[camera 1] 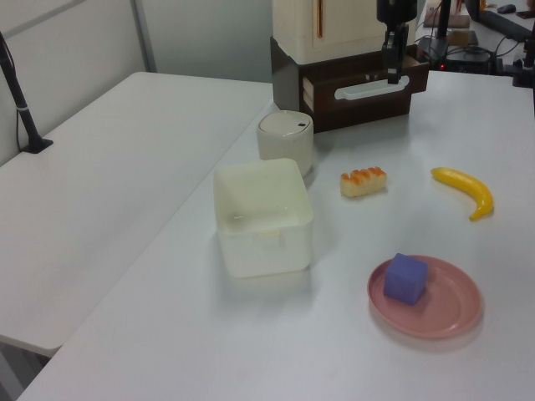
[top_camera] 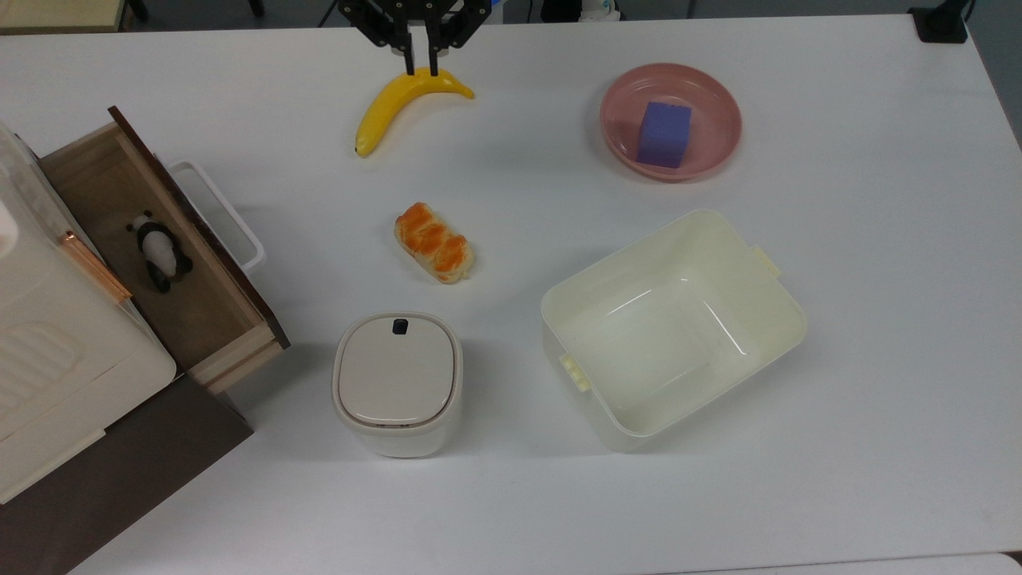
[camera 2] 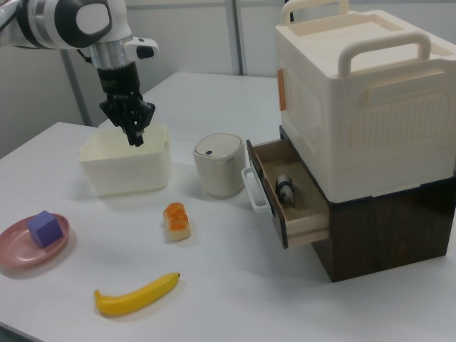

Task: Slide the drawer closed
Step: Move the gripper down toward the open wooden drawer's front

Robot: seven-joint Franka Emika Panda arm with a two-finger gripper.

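- The drawer point(top_camera: 172, 263) stands pulled out of a dark brown cabinet point(camera 2: 385, 228) at the top view's left edge of the white desk point(top_camera: 878, 359); its dark front panel and white loop handle point(top_camera: 219, 216) face the middle of the desk.
- Inside the drawer lies a small panda toy point(top_camera: 158, 251).
- A cream lidded case point(camera 2: 363, 100) sits on top of the cabinet.
- The hand point(top_camera: 421, 68) hangs high above the desk at the top view's upper edge, its two fingers drawn together with nothing between them; in the right view the hand point(camera 2: 135, 137) is well apart from the drawer.
- A piece of bread point(top_camera: 433, 242) lies near the middle of the desk, between the banana and a white lidded bin point(top_camera: 397, 382) with a dark button.
- A cream open tub point(top_camera: 672, 327) stands at the top view's right of the bin.
- A pink plate point(top_camera: 715, 104) holds a purple cube point(top_camera: 663, 133).
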